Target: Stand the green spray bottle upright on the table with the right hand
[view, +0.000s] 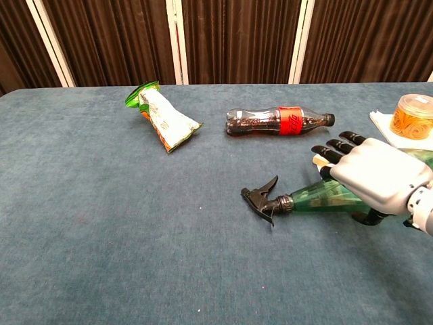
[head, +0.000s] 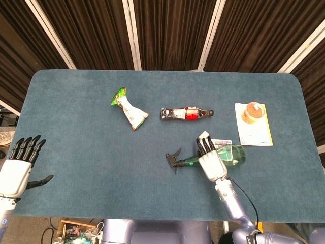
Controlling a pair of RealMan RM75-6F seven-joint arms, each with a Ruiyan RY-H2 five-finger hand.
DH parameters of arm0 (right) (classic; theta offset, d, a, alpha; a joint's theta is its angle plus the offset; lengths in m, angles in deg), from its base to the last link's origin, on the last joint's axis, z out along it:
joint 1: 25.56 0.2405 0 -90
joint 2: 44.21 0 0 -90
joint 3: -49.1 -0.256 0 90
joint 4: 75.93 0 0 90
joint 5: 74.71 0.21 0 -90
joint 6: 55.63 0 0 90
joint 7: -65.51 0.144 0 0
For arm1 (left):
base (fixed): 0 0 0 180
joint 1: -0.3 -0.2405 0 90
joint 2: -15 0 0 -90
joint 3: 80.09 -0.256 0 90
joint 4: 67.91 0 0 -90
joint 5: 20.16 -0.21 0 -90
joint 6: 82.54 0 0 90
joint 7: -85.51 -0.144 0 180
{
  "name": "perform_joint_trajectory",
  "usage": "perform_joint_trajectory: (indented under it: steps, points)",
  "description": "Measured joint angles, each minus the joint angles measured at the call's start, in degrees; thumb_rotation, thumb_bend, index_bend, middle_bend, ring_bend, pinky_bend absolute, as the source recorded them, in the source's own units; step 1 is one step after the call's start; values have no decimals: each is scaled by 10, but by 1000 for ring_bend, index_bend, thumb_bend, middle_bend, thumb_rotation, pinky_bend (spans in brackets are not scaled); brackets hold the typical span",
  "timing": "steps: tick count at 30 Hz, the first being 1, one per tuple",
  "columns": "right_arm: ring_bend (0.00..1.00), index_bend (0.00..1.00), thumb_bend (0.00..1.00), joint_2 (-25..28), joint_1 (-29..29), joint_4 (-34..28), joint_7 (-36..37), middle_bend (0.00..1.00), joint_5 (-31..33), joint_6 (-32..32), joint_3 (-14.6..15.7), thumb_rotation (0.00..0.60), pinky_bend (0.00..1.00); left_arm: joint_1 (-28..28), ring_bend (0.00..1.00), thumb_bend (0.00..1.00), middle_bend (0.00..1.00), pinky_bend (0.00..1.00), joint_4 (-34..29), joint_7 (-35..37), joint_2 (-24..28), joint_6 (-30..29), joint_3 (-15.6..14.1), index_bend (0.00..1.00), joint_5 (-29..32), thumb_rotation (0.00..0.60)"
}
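Observation:
The green spray bottle (head: pixel 234 154) (view: pixel 316 196) lies on its side on the blue table, right of centre near the front. Its black trigger head (head: pixel 173 160) (view: pixel 260 196) points left. My right hand (head: pixel 210 161) (view: pixel 375 172) lies over the bottle's body with its fingers stretched out across the top. The thumb shows on the near side, low against the bottle. The bottle's middle is hidden behind the hand in the chest view. My left hand (head: pixel 18 165) hangs off the table's left front edge, fingers apart and holding nothing.
A cola bottle (head: pixel 185 113) (view: pixel 279 121) lies just beyond the spray bottle. A snack bag (head: pixel 129 109) (view: pixel 162 115) lies to the left. An orange cup (head: pixel 253 112) (view: pixel 414 115) sits on a paper sheet at the right. A small card (head: pixel 221 142) lies by my right fingertips.

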Motion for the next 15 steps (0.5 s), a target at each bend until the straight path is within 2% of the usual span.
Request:
perform_joint_trajectory:
  steps: [5, 11, 15]
  points:
    - [0, 811, 498, -2, 3, 0, 23, 6, 13, 6, 2, 600, 0, -3, 0, 1, 0, 47, 7, -24, -10, -12, 9, 0, 7, 600]
    - [0, 822, 496, 9, 3, -28, 34, 15, -1, 39, 7, 600, 0, -7, 0, 9, 0, 47, 8, -24, -12, -21, 9, 0, 0, 600]
    - [0, 819, 495, 29, 2, -77, 30, 14, -13, 61, 10, 600, 0, -10, 0, 9, 0, 47, 10, -23, -12, -31, 7, 0, -10, 600]
